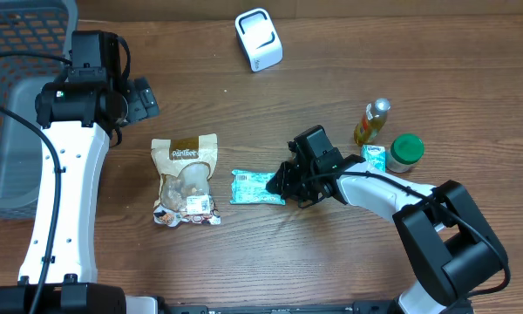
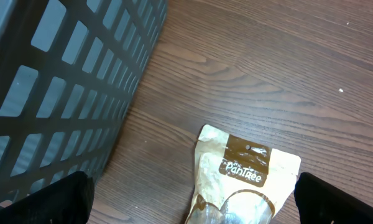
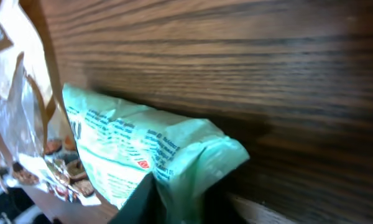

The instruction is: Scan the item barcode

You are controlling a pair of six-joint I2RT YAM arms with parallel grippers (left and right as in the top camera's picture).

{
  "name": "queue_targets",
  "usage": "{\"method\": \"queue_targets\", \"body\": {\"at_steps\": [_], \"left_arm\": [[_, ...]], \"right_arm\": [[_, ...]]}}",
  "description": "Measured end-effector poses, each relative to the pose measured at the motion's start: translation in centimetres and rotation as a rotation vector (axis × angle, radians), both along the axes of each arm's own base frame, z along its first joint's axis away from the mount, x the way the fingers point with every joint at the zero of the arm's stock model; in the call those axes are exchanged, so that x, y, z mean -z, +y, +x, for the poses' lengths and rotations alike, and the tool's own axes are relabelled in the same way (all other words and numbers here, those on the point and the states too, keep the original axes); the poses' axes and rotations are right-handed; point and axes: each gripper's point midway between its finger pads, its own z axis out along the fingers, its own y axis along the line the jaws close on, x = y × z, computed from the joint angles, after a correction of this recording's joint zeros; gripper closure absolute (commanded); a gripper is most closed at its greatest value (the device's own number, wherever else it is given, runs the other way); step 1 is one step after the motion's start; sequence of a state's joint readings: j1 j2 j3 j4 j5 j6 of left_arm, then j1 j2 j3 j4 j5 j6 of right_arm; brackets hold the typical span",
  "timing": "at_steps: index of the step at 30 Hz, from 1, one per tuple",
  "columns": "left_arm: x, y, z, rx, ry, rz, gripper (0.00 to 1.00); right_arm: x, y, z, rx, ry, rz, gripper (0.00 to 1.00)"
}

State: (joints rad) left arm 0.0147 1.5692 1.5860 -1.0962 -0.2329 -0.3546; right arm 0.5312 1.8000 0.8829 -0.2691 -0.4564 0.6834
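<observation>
Closest to the overhead lens stands the left arm (image 1: 65, 192), its white link rising beside the basket (image 1: 17, 52). The left gripper (image 1: 144, 100) hangs above the pouch (image 1: 185, 179), parked out of the way, I judge. The right gripper (image 1: 283, 185) lies low on the table (image 1: 375, 52) at the right end of the packet (image 1: 254, 187). That packet is the item to scan; it lies flat between pouch and gripper, well apart from the scanner (image 1: 259, 39) at the far edge. A bottle (image 1: 373, 122) and a jar (image 1: 407, 153) stand near the right arm. From the left wrist, the fingers (image 2: 56, 199) sit in the two bottom corners, spread wide and holding nothing, with the pouch's top below between them and the basket wall at left. From the right wrist, the packet's end is crumpled down between dark fingers (image 3: 140, 199) — the jaws are closing on it, an end grip that probably leaves the printed faces free for the scanner. The wood is dark-grained and matte — nothing of the room beyond it shows.
</observation>
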Motion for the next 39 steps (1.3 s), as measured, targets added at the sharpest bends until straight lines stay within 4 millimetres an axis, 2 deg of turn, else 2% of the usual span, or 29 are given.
{"method": "queue_targets", "body": {"at_steps": [3, 12, 19, 39], "left_arm": [[0.0, 0.0, 0.0, 0.000, 0.000, 0.000, 0.01], [0.0, 0.0, 0.0, 0.000, 0.000, 0.000, 0.01], [0.0, 0.0, 0.0, 0.000, 0.000, 0.000, 0.01], [0.0, 0.0, 0.0, 0.000, 0.000, 0.000, 0.00]], "right_arm": [[-0.1, 0.1, 0.0, -0.003, -0.001, 0.008, 0.96], [-0.5, -0.1, 0.1, -0.063, -0.025, 0.039, 0.96], [-2.0, -0.7, 0.6, -0.130, -0.112, 0.051, 0.96], [-1.6, -1.1, 0.6, -0.156, -0.135, 0.021, 0.96]]}}
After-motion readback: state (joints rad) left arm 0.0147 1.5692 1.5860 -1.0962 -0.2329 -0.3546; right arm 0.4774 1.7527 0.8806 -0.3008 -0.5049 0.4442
